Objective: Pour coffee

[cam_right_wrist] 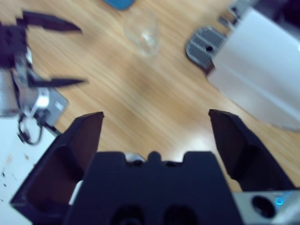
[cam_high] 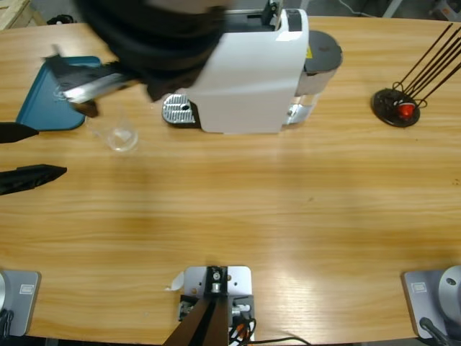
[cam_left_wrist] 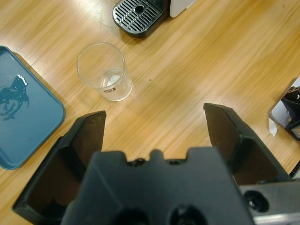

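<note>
A clear empty tumbler (cam_high: 121, 134) stands on the wooden table, left of the white coffee machine (cam_high: 248, 72) and its metal drip grate (cam_high: 179, 110). No yellowish-brown coffee shows in the tumbler (cam_left_wrist: 105, 71) or anywhere else. My left gripper (cam_high: 32, 153) comes in from the left edge, open and holding nothing, a short way from the tumbler. The left wrist view looks between the spread jaws of this gripper (cam_left_wrist: 154, 111) at the tumbler ahead. My right gripper (cam_right_wrist: 155, 114) hangs high above the table, open and holding nothing, and looks down on the tumbler (cam_right_wrist: 143, 32) and the grate (cam_right_wrist: 205, 45). Its arm (cam_high: 151, 36) blurs across the top.
A blue tray (cam_high: 47, 97) lies at the far left, behind the tumbler. A black stand with thin rods and a red piece (cam_high: 397, 107) sits at the right. The right wrist view also shows the left gripper (cam_right_wrist: 82, 56).
</note>
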Action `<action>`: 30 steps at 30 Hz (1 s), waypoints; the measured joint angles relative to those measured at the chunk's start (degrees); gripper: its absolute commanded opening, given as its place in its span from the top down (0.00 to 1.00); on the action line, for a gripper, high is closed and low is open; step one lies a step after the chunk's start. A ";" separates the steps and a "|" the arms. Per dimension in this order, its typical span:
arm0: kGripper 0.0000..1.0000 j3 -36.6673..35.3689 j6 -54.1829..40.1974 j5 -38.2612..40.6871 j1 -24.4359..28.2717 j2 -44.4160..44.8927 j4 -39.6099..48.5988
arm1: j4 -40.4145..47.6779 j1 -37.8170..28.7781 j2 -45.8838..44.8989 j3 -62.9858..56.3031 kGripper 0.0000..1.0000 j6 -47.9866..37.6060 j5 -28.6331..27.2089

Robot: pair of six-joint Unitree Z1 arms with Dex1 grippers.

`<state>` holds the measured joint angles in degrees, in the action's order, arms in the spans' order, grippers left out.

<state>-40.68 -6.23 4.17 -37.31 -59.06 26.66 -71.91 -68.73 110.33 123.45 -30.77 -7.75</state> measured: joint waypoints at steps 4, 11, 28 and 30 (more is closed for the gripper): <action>0.09 -0.77 -0.03 0.00 0.00 0.23 0.37 | 2.70 -0.04 -10.56 -14.19 0.72 -5.05 -2.67; 0.09 -1.73 -0.08 0.02 -0.02 0.25 0.92 | 23.68 8.13 -33.78 -47.34 1.00 -1.34 -11.00; 0.09 -1.74 -0.08 0.38 -0.02 0.28 1.53 | 58.05 24.46 -17.93 -41.98 1.00 -5.06 -12.34; 0.09 -1.72 -0.08 0.38 -0.02 0.28 1.56 | 57.74 24.07 -16.97 -41.56 1.00 -5.06 -12.24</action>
<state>-42.40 -6.31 4.55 -37.33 -58.78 28.22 -14.17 -44.66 93.36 81.89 -35.83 -19.99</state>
